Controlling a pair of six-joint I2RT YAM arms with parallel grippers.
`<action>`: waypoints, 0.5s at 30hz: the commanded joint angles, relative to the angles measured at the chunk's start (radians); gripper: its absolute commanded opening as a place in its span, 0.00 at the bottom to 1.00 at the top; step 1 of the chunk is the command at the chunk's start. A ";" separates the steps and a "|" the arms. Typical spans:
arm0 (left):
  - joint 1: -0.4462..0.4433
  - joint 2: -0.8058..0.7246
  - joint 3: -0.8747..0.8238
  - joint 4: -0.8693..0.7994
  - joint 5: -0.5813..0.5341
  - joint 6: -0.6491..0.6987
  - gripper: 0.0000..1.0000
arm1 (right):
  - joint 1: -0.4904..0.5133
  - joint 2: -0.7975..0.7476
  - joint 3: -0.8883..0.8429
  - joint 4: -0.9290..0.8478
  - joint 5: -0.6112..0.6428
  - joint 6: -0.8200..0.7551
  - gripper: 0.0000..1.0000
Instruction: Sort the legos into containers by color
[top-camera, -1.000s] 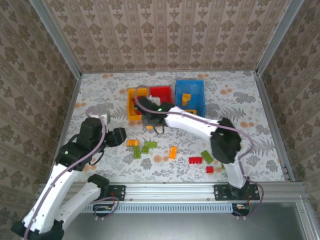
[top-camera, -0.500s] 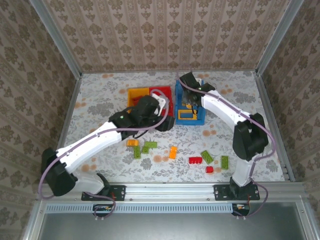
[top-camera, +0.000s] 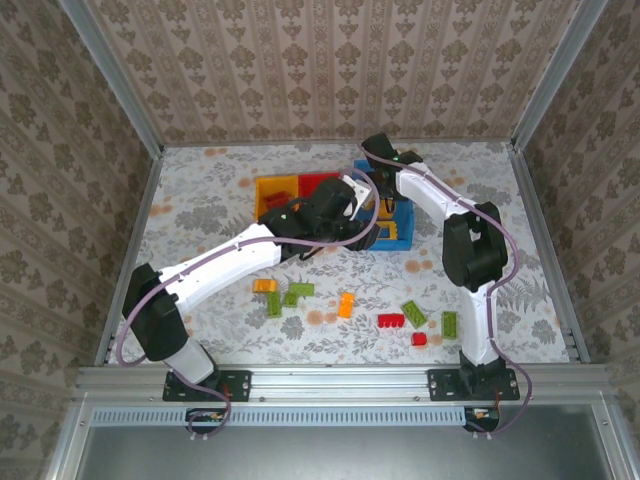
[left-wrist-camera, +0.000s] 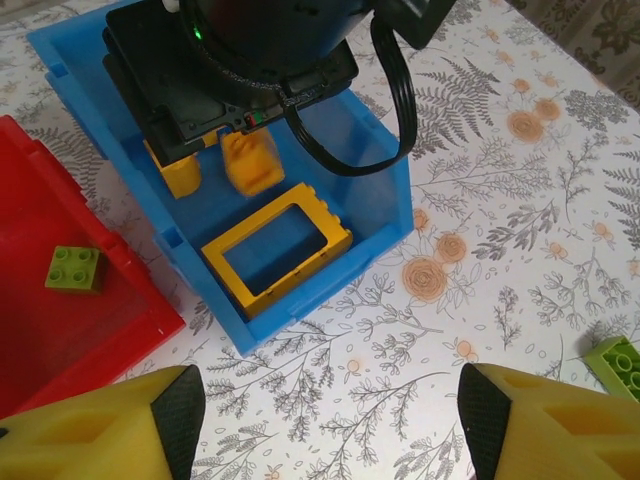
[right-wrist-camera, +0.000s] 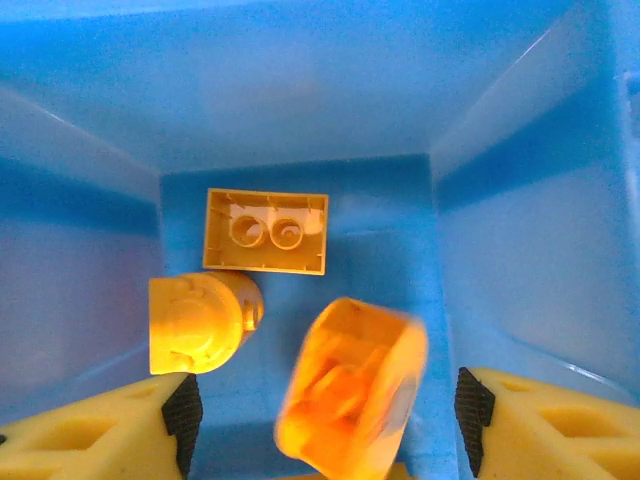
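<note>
Right wrist view: my right pincer (right-wrist-camera: 325, 415) over blue bin (right-wrist-camera: 300, 110), fingers spread wide, nothing gripped. Blurred orange-yellow brick (right-wrist-camera: 350, 385) between them, lower centre. On bin floor: upturned yellow brick (right-wrist-camera: 266, 231) at centre, rounded yellow piece (right-wrist-camera: 200, 322) at left.

Left wrist view: my left pincer (left-wrist-camera: 332, 408) at bottom edge, wide, empty, above patterned table (left-wrist-camera: 480, 200). Yellow frame (left-wrist-camera: 277, 250) flat in blue bin. Green brick (left-wrist-camera: 73, 268) in red bin (left-wrist-camera: 110, 335), left edge.

Top view: loose legos (top-camera: 346, 304) scattered lower centre.
</note>
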 joint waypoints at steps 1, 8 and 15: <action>-0.003 -0.037 -0.021 -0.024 -0.051 0.010 0.71 | -0.001 -0.088 0.015 -0.048 -0.015 -0.001 0.74; 0.004 -0.125 -0.154 -0.057 -0.044 -0.017 0.72 | 0.012 -0.326 -0.120 -0.006 -0.038 -0.002 0.74; -0.041 -0.082 -0.239 -0.053 0.146 0.150 0.72 | 0.019 -0.674 -0.467 0.048 -0.176 -0.023 0.73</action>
